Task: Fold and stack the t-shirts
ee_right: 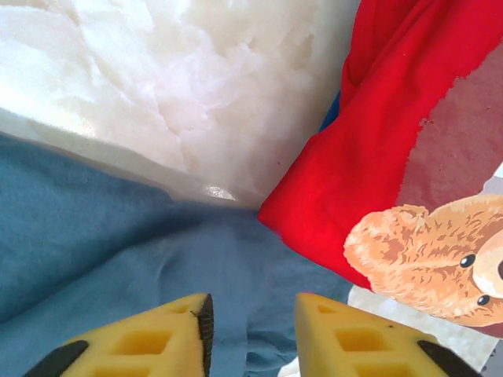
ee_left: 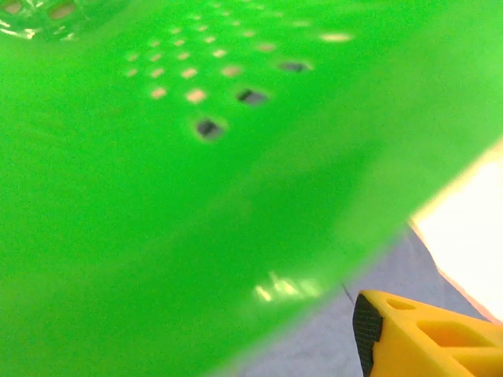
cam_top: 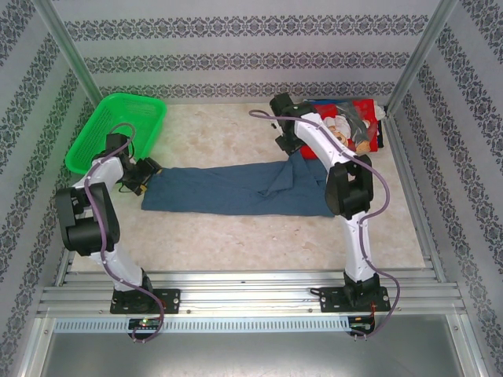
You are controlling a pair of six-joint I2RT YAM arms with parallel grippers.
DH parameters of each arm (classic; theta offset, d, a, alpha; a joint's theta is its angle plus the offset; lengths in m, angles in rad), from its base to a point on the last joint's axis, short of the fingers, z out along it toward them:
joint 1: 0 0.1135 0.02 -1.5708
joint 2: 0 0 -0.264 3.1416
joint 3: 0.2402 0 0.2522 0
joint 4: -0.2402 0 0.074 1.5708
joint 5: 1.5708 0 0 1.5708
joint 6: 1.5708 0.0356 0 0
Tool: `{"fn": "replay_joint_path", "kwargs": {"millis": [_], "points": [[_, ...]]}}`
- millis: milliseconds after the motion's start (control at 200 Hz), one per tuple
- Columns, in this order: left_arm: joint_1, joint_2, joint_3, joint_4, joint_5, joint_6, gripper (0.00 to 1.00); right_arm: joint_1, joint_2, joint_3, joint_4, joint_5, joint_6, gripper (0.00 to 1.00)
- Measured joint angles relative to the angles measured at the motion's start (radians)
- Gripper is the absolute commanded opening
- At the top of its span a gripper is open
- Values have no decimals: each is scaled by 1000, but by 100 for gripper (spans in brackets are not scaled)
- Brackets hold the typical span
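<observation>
Right arm (cam_top: 330, 149) hides part of red t-shirt (cam_top: 364, 107).

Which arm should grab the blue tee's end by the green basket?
Left: the left gripper sits at that end of the blue tee, beside the basket; right gripper is at the other end, by the red shirt.

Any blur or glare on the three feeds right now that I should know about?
Left wrist: the green basket sits so close it is smeared out of focus, with a small glare patch. Right wrist: the blue t-shirt and red t-shirt are sharp, the table bright and washed out. Top external: even light, crisp, soft shadows.
</observation>
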Motion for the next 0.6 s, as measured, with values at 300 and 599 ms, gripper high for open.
{"fn": "replay_joint_path", "kwargs": {"millis": [300,599], "points": [[-44,-220,-116,5,37,-2,80,-34,-110,-18,-20,-138,191,65],[-54,-489,-306,-53,32,23,86,-168,-753,-720,55,-405,473,69]]}}
